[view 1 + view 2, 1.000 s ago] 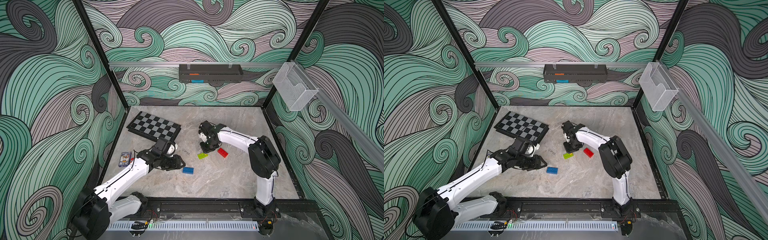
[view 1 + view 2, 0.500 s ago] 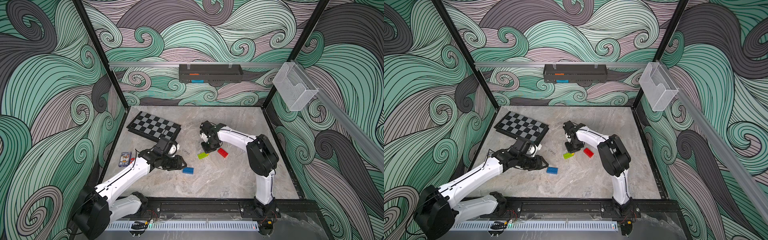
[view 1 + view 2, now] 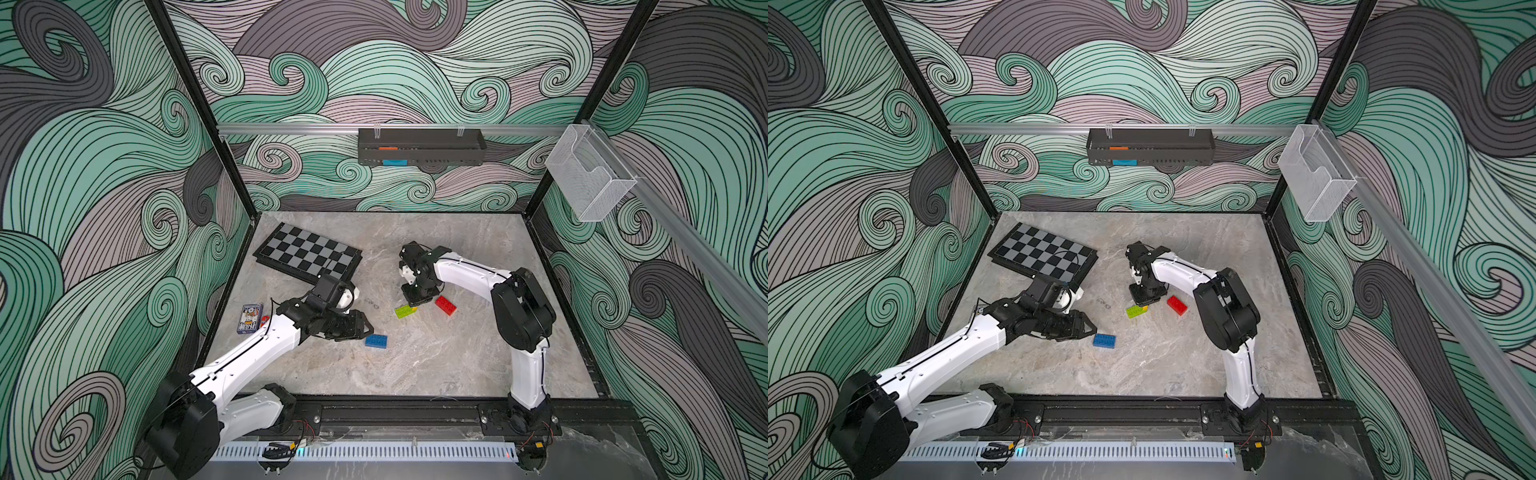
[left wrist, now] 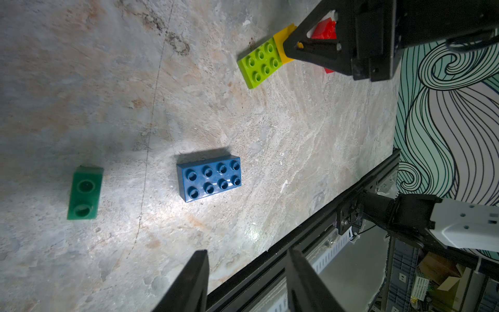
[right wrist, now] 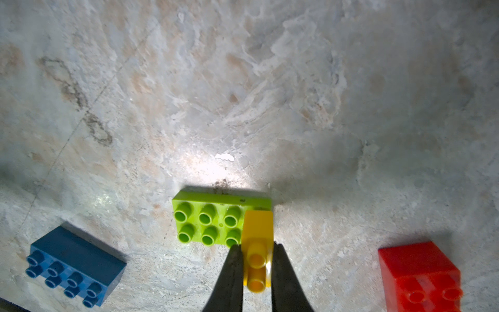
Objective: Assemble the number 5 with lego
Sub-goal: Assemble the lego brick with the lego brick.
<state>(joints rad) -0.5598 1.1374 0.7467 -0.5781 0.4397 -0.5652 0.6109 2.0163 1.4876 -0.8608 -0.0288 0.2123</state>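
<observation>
right end effector [image 5: 258, 250]: clamped on yellow brick [image 5: 258, 227]
yellow brick: atop lime green brick [image 5: 206, 222], at its end toward red brick [image 5: 418, 272]; long axis crosswise to the lime's
left end effector [image 4: 247, 254]: half-spread, empty, facing blue brick [image 4: 209, 178], apart from lime green brick

**Surfaces as I see them from the console**

The bricks read to me as moulded plastic. The blue brick [image 4: 209, 178] is glossy, with glints on its studs. The lime green brick [image 5: 213, 218] and yellow brick [image 5: 258, 235] are smooth with a softer sheen. The red brick [image 5: 420, 275] is shiny, and the dark green brick [image 4: 85, 193] duller. My right gripper [image 5: 256, 247] has matt black fingers [image 5: 229, 281]. The tabletop [image 4: 81, 81] looks like veined stone, slightly scuffed and semi-gloss. In a top view, the rail [image 3: 291, 129] is brushed metal and the wall bin [image 3: 590, 178] white metal mesh.
</observation>
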